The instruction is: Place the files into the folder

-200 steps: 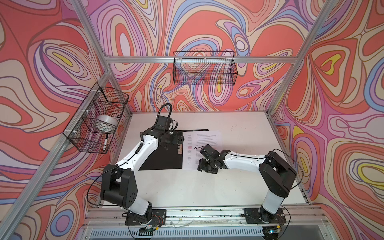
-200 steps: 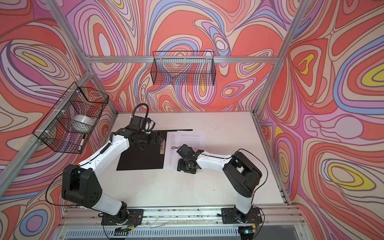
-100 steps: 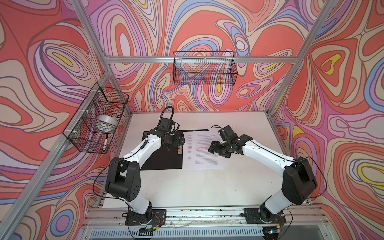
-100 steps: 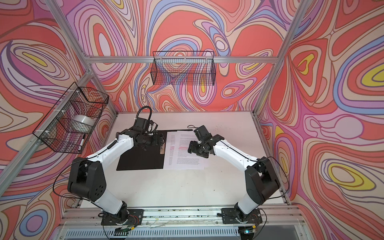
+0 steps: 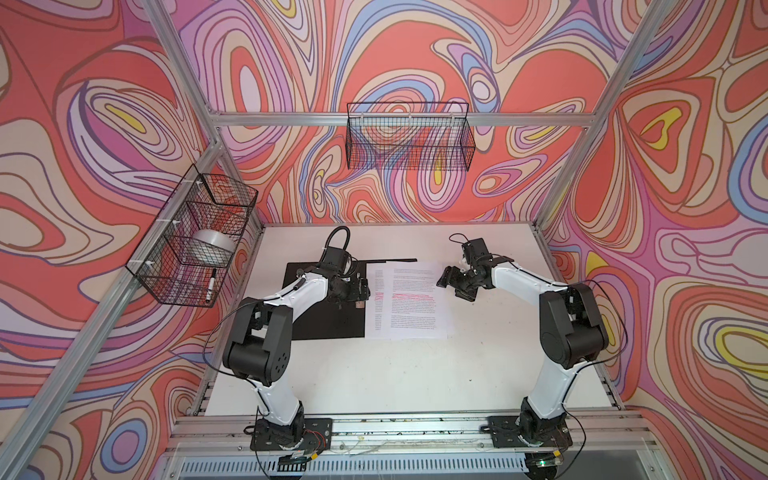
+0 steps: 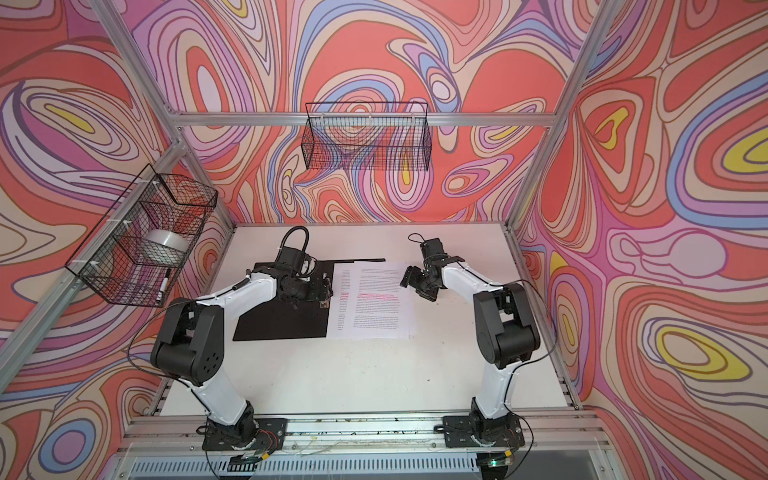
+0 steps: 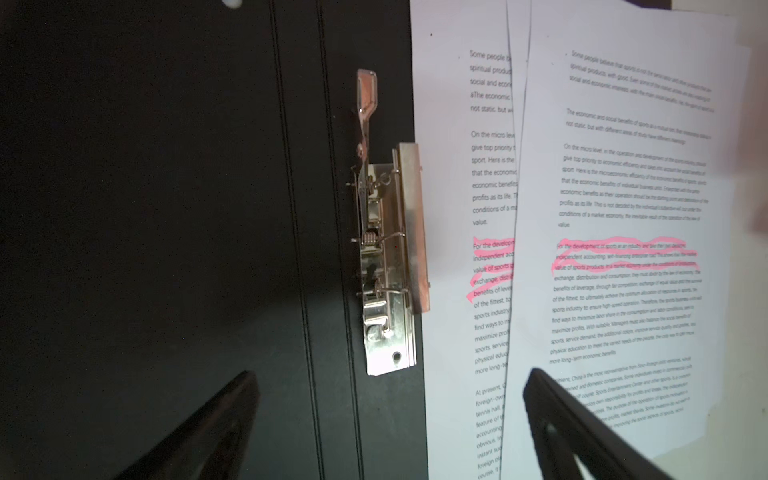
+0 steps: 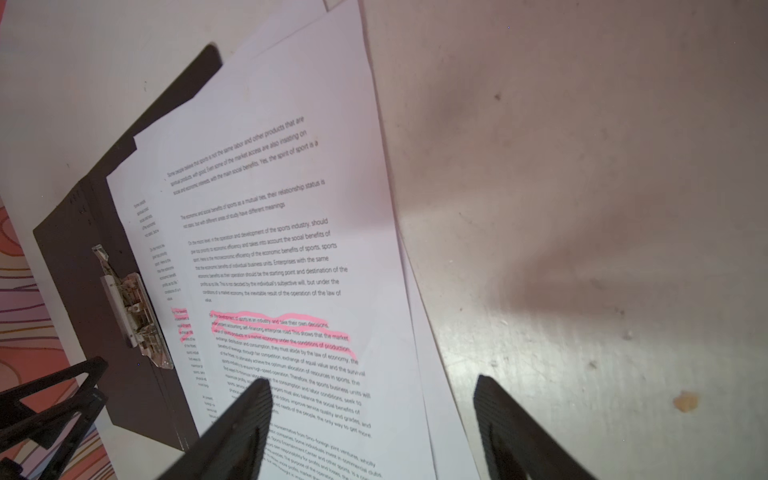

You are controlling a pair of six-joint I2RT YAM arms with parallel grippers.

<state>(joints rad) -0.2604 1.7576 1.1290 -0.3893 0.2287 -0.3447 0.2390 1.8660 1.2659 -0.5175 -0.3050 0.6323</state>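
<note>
The folder (image 5: 324, 320) (image 6: 282, 324) lies open on the white table, black inside up, with its metal clip (image 7: 386, 249) (image 8: 133, 307) by the spine. The files (image 5: 411, 299) (image 6: 374, 303), white printed sheets with pink highlighted lines, lie flat and slightly fanned on the folder's right half (image 7: 623, 187) (image 8: 282, 249). My left gripper (image 5: 361, 291) (image 6: 326, 291) (image 7: 390, 374) hovers open over the clip and spine, holding nothing. Over the files' right edge my right gripper (image 5: 455, 286) (image 6: 417, 286) (image 8: 372, 379) is open, nothing between its fingers.
A wire basket (image 5: 195, 245) on the left wall holds a tape roll and a marker. Another wire basket (image 5: 409, 141) hangs on the back wall. A thin black strip of the folder's cover (image 5: 390, 261) shows behind the files. Aluminium frame posts border the table.
My right gripper has swung from the near-left part of the files back and right to their right edge, and its jaws stand wider. The left gripper has stayed over the clip.
</note>
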